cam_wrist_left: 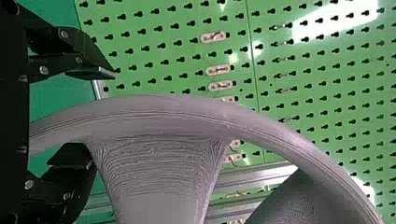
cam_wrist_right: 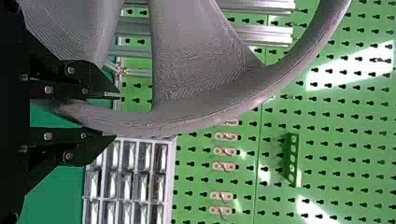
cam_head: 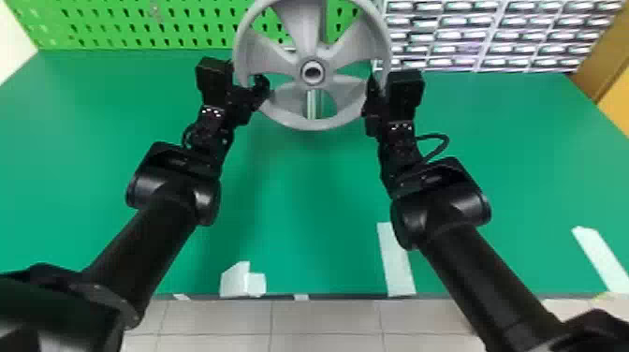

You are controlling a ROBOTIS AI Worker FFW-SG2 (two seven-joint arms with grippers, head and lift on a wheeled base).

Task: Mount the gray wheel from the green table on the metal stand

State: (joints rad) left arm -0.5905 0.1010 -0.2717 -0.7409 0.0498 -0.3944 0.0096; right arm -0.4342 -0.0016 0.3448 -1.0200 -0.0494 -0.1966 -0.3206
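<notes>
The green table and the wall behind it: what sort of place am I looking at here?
Probably a workshop or a robotics lab. The signs are a green pegboard full of slots for hanging things, a rack of small drawers, and a broad green table that serves as a workbench.

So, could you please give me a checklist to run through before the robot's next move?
1. Hub in line with the metal stand in the head view: ok.
2. Right tool closed on the wheel's rim: ok.
3. Left tool closed on the rim: not ok, open around it.
4. Hub fully seated on the stand: cannot tell.
5. Wheel secure without the tools: cannot tell.
</notes>
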